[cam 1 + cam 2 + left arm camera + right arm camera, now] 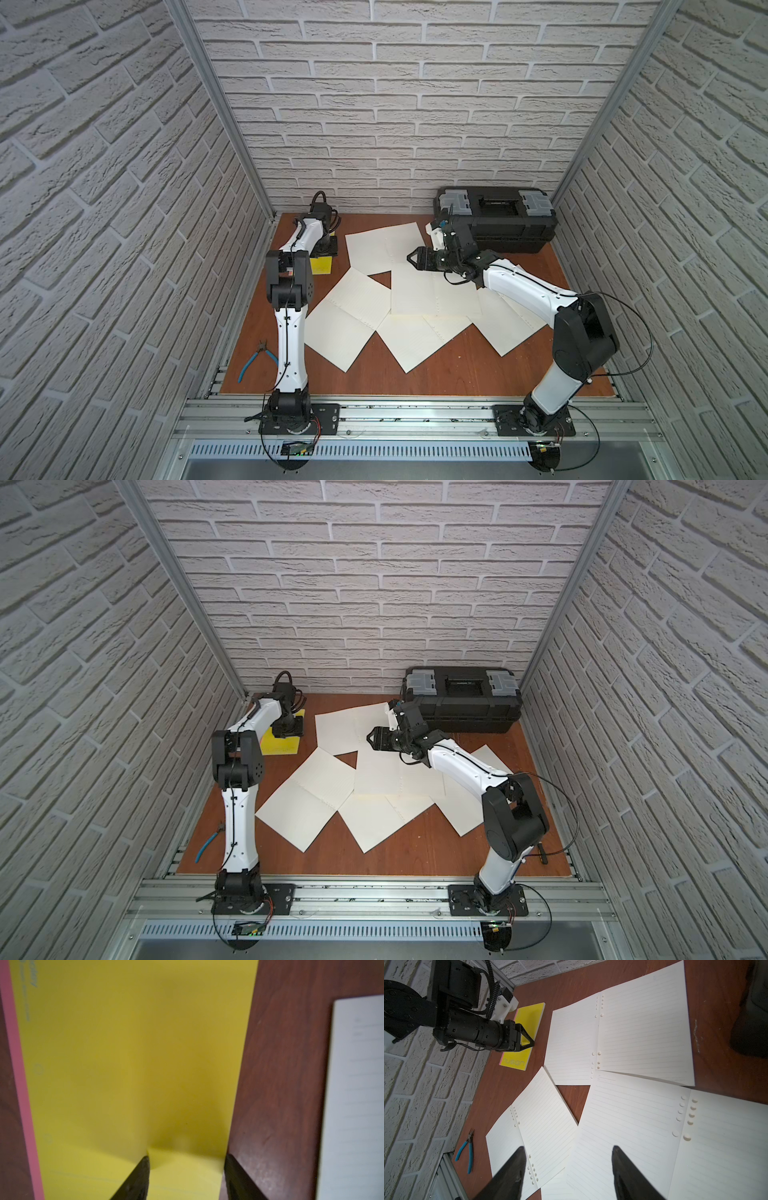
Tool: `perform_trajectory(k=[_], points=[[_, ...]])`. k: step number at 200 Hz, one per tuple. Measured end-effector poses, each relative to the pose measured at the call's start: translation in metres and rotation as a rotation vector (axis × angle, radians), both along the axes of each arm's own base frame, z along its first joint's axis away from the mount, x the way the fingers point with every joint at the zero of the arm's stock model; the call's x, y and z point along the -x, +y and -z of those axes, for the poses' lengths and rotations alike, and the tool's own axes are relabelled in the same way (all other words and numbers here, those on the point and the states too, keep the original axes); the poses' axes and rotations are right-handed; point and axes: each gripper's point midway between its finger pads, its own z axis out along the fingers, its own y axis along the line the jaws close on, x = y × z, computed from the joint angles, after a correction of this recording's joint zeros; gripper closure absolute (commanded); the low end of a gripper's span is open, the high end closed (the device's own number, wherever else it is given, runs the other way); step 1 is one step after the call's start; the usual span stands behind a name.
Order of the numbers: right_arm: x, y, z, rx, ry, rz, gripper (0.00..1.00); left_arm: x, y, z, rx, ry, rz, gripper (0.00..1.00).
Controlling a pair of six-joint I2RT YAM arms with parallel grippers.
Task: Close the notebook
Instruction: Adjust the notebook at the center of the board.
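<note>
Brick-patterned walls point(374, 124) are enclosing a brown table point(415, 374) where the yellow notebook point(321, 266) is lying apparently shut at its far left corner, the left gripper point(187, 1159) pressing the cover with jaws apart and probably wanting a straight, gentle lift, while the right gripper point(566, 1149) is hovering open and empty over lined pages point(353, 316).

Yellow notebook point(529, 1016), pink spine point(18, 1084); cream lined pages point(643, 1028); blue-handled pliers point(466, 1153); reddish-brown table point(500, 1088).

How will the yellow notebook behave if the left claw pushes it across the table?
Probably slides rather than tips: the yellow notebook lies flat and thin on the smooth wooden table. Its cover looks soft; it dimples under one finger of the left claw, so it may buckle. Likely light for its size.
</note>
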Motion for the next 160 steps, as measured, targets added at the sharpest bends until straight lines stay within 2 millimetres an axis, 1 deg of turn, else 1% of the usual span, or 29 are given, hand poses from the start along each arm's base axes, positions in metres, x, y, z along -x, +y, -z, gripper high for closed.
perform_trajectory(k=[16,80,104,124,160], points=[[-0.001,0.001,0.002,0.000,0.004,-0.002,0.35,0.000,0.000,0.000,-0.001,0.001,0.005,0.37],[-0.001,0.001,0.003,0.005,0.013,-0.002,0.34,0.000,0.001,-0.001,-0.001,-0.001,0.004,0.35],[0.000,0.000,0.004,0.010,0.020,-0.001,0.34,0.001,0.001,-0.008,-0.001,-0.006,0.003,0.34],[0.001,-0.002,0.006,0.018,0.025,0.005,0.33,0.001,-0.001,-0.024,0.003,-0.034,-0.001,0.33],[0.002,-0.010,0.011,0.055,0.037,0.034,0.30,0.003,-0.013,-0.074,0.032,-0.125,0.003,0.33]])
